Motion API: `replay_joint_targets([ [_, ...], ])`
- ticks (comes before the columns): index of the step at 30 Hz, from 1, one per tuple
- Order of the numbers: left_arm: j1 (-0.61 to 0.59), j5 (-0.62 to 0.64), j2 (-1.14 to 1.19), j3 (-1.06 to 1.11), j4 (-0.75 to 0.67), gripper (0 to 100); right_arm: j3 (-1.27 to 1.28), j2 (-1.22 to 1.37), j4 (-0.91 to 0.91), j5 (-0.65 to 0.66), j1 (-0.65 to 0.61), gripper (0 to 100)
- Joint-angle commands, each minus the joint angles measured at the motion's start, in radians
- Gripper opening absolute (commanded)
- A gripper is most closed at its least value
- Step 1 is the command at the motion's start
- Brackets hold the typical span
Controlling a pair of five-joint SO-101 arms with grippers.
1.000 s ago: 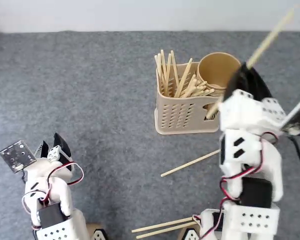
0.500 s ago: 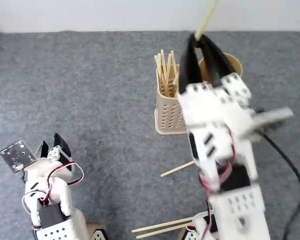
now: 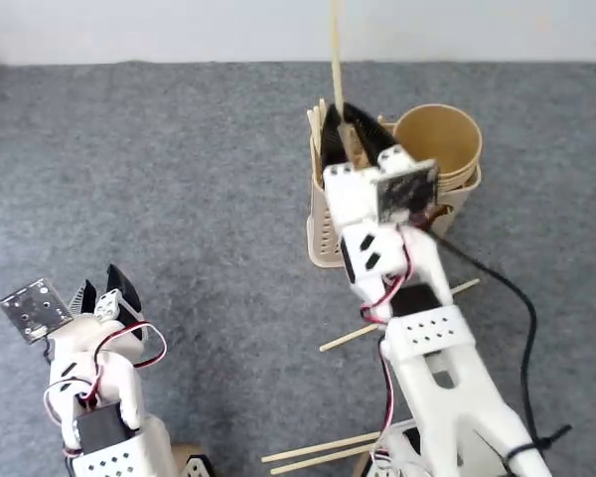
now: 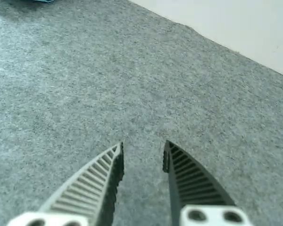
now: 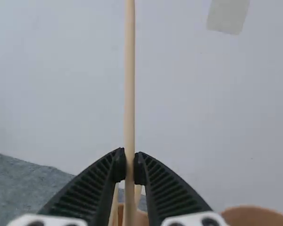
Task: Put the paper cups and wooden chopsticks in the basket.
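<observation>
Right gripper [image 5: 129,165] fingers pressed onto a single wooden chopstick [image 5: 129,70], pinching it near its lower part; the stick stands upright between the tips and rises well above them in front of a pale wall. From the high view the right gripper [image 3: 348,127] sits directly over the basket [image 3: 323,238], with the held chopstick [image 3: 336,50] sticking up past the far edge of the table. The basket is beige, slotted walls, and already holds a bundle of chopsticks [image 3: 319,124] in its left part and the stacked paper cups [image 3: 437,139] in its right part, mouth up. The right arm's body covers much of the basket front. Left gripper [image 4: 143,150] fingers spread apart, nothing between them, grey mat [image 4: 132,70] below. High view: left gripper [image 3: 104,285] low at the near left, well apart from the basket. One loose chopstick [image 3: 343,338] lies on the mat near the basket, partly under the right arm. Two more chopsticks [image 3: 318,452] lie side by side at the near edge by the right arm's base.
</observation>
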Motion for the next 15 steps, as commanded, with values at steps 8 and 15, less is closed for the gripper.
replay_joint_targets([
  [8,0.000,-0.014,-0.020,-0.010,0.006,14,-0.009,-0.047,0.070,0.023,-0.005,0.9],
  [15,0.000,-0.015,-0.020,-0.010,0.017,14,-0.081,-0.234,0.410,-0.098,-0.005,16.5],
])
